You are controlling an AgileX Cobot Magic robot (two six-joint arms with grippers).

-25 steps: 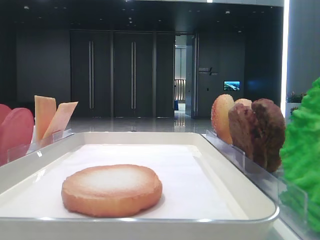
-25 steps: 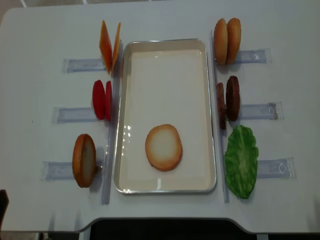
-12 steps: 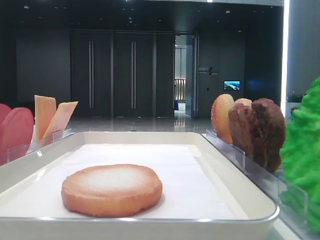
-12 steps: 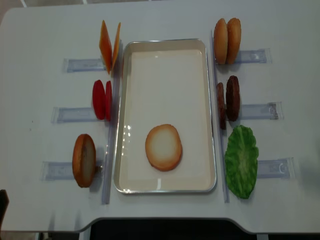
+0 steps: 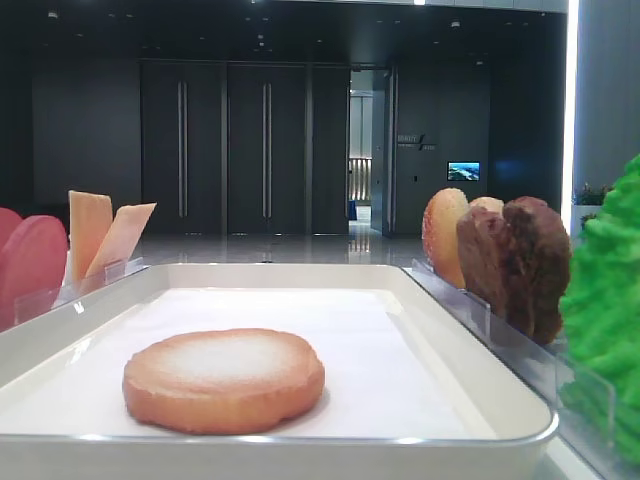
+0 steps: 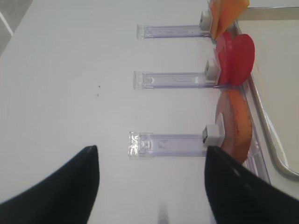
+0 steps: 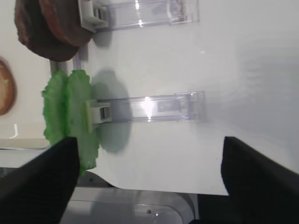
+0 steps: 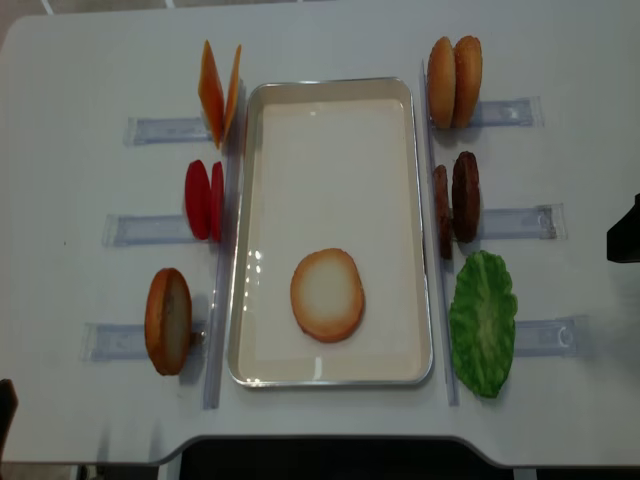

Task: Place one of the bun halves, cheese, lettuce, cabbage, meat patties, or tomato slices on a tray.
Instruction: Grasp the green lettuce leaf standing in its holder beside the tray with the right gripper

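light: we see even bright overhead light on the white tabletop point(image 8: 330, 420) | low view: dark hall behind, bright strip at right edge | glare: tray point(image 8: 242, 300) rim, clear holders point(image 7: 154, 106) | shadows: soft, short | blur: wrist views soft, dark claw fingers point(image 7: 254, 172) out of focus

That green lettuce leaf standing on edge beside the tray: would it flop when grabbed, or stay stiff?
Probably fairly stiff: the lettuce stands upright in its clear holder without sagging. It looks thin, so likely light. Its ruffled edge may give the fingers some purchase, though the plastic-looking surface could be slippery.
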